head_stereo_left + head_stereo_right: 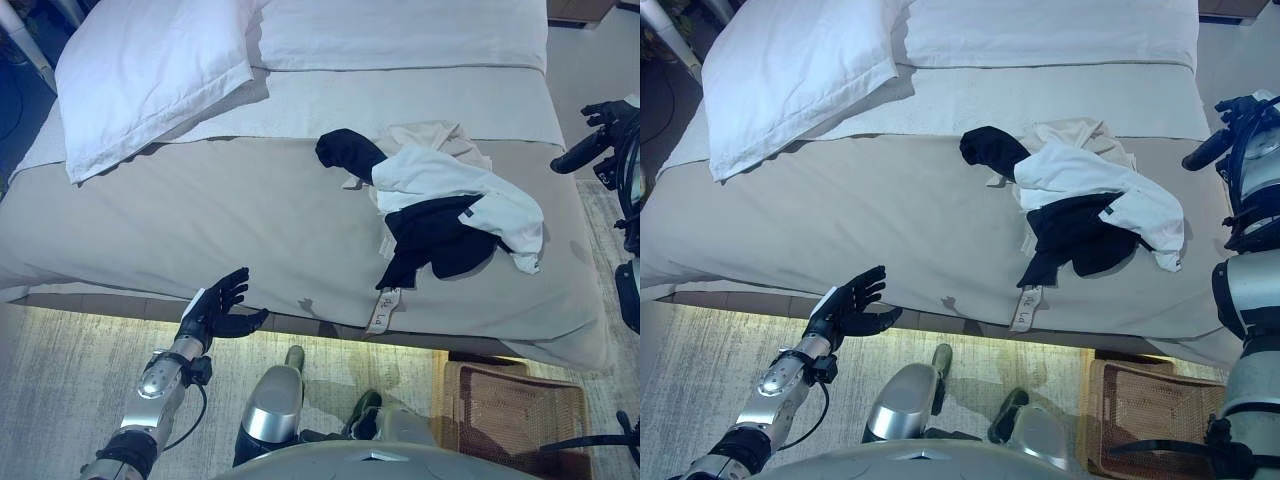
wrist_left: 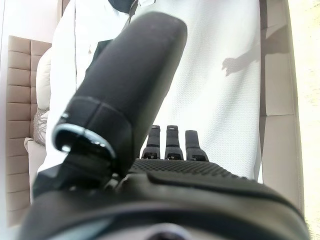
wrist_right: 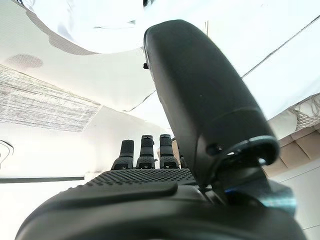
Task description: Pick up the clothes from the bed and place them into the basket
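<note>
The clothes (image 1: pixel 440 205) are lying in one loose heap on the bed (image 1: pixel 200 215), toward its right half and near the front edge. Black, white and cream pieces are overlapping one another (how many garments cannot be told). A pale strip with a tag (image 1: pixel 383 308) is trailing from the heap down over the bed's front edge.

The left hand (image 1: pixel 215 310) is hovering low at the bed's front edge, well left of the heap, with fingers spread and relaxed, holding nothing; its wrist view is showing the thumb (image 2: pixel 132 75) straight and the fingertips (image 2: pixel 172 145) extended over the bedcover.

The right hand (image 1: pixel 598 135) is showing at the far right, off the bed's right side and apart from the clothes. Its fingers are reaching out straight, empty, and its wrist view agrees: thumb (image 3: pixel 200 95) extended, fingertips (image 3: pixel 146 150) uncurled.

The basket (image 1: pixel 515 415) is sitting on the floor below the bed's front right corner, woven and brown, partly cut off by the bed's overhang. Nothing can be seen inside the visible part.

A white pillow (image 1: pixel 150 70) is lying at the bed's far left, well clear of the heap, and flat white bedding (image 1: pixel 400 30) is lying beside it. A pale patterned rug (image 1: pixel 60 390) is covering the floor in front.
</note>
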Tool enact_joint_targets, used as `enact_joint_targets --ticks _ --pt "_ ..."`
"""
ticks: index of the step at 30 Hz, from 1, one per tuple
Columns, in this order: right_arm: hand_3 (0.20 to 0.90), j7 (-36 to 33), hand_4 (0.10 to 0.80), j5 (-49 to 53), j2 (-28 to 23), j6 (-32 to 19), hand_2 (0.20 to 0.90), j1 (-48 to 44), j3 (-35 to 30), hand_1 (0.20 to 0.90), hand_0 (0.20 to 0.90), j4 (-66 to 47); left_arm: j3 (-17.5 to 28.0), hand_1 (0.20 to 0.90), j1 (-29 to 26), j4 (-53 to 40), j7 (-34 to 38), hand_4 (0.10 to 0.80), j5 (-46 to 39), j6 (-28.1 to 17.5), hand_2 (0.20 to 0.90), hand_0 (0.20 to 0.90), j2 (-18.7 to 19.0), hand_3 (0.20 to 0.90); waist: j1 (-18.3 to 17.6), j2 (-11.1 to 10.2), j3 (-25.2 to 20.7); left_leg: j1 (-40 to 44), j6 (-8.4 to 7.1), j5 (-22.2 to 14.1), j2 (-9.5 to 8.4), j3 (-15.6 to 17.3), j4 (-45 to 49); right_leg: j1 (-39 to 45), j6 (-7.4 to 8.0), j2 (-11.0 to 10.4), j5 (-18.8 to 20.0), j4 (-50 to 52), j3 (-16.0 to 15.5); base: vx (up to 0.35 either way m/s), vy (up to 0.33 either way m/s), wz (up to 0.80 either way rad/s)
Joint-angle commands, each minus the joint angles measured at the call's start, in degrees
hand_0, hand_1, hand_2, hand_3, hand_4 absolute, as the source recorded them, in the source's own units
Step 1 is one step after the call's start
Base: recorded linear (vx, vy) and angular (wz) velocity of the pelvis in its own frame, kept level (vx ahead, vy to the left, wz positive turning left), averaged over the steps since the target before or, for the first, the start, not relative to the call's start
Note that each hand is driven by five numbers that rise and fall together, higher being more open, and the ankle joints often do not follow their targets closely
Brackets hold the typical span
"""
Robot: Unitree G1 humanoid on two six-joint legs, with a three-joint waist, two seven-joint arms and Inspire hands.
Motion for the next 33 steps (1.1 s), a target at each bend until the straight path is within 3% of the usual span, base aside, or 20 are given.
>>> enact_joint_targets --ticks 1,9,14,23,33 --pt "0.9 -6.85 0.8 -2.85 -5.79 -3.16 0.9 -1.34 3.83 0.9 0.9 -4.22 -1.3 0.9 2.3 -4.14 -0.39 0.8 -0.54 -4.86 0.9 0.9 0.9 0.9 0.86 -0.2 -6.18 -4.55 -2.61 -1.45 2.31 1.26 0.98 -3.34 0.08 -1.23 2.55 1.27 -0.27 0.0 0.0 0.0" --pt "0.9 -7.01 0.8 -7.34 -3.28 -11.8 0.9 1.51 5.96 0.9 0.9 -11.39 -1.73 0.9 1.16 -4.51 -1.31 0.8 -0.91 -4.42 0.9 0.9 0.79 0.9 1.13 0.32 -4.7 -6.28 -2.76 -1.37 1.95 0.45 2.22 -4.48 -0.12 -1.68 2.39 2.35 -0.44 -0.005 0.001 0.0" --pt "0.9 -6.8 0.8 -11.06 -0.82 -12.79 0.9 2.23 8.16 0.9 0.9 -13.19 -2.71 0.9 0.34 -4.46 -1.6 0.8 -1.41 -5.58 0.9 0.9 0.51 0.9 2.01 1.56 -2.75 -8.34 -2.72 -0.8 1.57 -0.55 2.8 -6.32 -0.46 -2.47 2.31 3.9 -1.28 -0.064 0.014 0.02" --pt "0.9 -6.03 0.8 -12.21 4.52 -10.06 0.9 3.02 8.83 0.9 0.9 -14.98 -3.67 0.9 -0.71 -4.03 -1.62 0.8 -2.82 -7.58 0.9 0.9 -0.08 0.9 3.11 3.88 1.52 -12.37 -2.9 -0.85 0.68 -2.05 4.66 -11.4 -0.8 -4.04 0.35 9.35 -1.15 -0.055 0.019 0.09" --pt "0.9 -5.51 0.8 -11.12 10.01 -6.7 0.9 4.71 7.82 0.9 0.9 -13.9 -5.24 0.9 -2.03 -4.85 -0.38 0.8 -3.52 -9.13 0.9 0.9 -1.1 0.9 2.78 6.29 5.77 -16.52 -1.65 -0.36 -0.77 -1.75 6.81 -17.33 -0.76 -5.74 0.59 13.95 -0.17 -0.047 0.038 0.02"
